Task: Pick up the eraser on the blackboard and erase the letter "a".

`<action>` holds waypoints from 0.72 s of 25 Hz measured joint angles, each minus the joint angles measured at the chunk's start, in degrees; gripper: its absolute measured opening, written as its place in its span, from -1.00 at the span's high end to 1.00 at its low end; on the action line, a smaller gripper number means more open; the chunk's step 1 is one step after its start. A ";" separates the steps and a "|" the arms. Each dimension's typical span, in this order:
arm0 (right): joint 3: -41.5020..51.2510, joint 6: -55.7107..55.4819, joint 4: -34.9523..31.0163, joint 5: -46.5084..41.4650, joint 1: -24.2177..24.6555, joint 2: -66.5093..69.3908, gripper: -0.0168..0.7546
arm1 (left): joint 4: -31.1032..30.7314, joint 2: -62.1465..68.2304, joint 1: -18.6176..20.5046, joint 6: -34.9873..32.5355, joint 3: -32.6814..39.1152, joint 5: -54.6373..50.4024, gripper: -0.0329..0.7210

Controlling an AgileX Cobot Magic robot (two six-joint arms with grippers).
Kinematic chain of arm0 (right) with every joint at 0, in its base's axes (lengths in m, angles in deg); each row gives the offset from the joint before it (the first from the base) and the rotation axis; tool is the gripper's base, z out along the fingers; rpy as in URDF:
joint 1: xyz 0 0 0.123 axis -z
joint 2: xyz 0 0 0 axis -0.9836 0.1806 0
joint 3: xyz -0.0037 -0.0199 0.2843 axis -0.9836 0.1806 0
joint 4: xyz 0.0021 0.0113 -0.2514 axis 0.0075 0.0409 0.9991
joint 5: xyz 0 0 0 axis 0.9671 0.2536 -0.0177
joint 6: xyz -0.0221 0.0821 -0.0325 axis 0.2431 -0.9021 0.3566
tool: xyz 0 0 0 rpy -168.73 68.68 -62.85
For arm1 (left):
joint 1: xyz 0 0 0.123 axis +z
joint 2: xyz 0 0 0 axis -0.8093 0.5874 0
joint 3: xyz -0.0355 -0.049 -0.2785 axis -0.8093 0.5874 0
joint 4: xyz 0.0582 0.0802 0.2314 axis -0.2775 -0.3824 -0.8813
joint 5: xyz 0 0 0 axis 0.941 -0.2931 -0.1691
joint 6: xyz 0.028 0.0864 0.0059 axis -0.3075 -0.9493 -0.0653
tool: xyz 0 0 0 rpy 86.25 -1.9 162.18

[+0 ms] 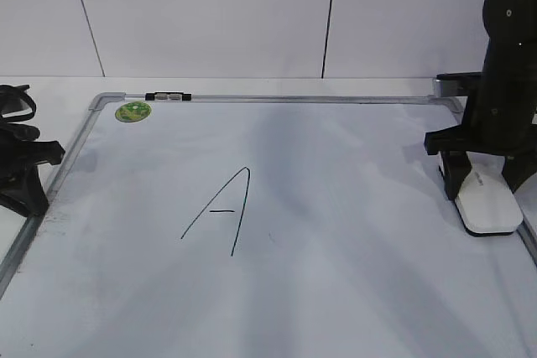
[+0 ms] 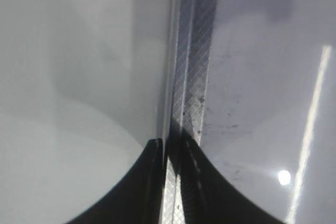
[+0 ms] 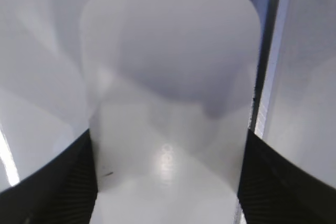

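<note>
The white eraser [image 1: 491, 211] lies at the right edge of the blackboard [image 1: 352, 173], a white board with a grey frame. My right gripper [image 1: 485, 180] stands over the eraser with a finger against each long side. In the right wrist view the eraser [image 3: 168, 77] fills the space between the fingers [image 3: 168, 182]. A tall capital "A" [image 1: 222, 211] is drawn mid-board; no small "a" shows. My left gripper [image 1: 29, 194] is shut and empty over the board's left frame [image 2: 191, 77], its fingers [image 2: 170, 156] nearly touching.
A round green sticker [image 1: 133, 111] sits at the board's far left corner. A small black-and-silver clip [image 1: 168, 96] sits on the far frame. A white wall stands behind the table. The board's right frame [image 3: 265, 77] runs just beside the eraser.
</note>
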 joint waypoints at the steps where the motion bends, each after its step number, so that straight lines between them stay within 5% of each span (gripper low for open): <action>1: 0.00 -0.11 -0.10 0.00 0.09 0.04 -0.51 | 0.00 0.00 0.00 0.00 0.00 0.00 0.68; 18: -0.11 -0.68 0.96 -0.66 0.23 0.96 -0.71 | 0.31 0.00 0.00 0.00 0.00 0.25 0.63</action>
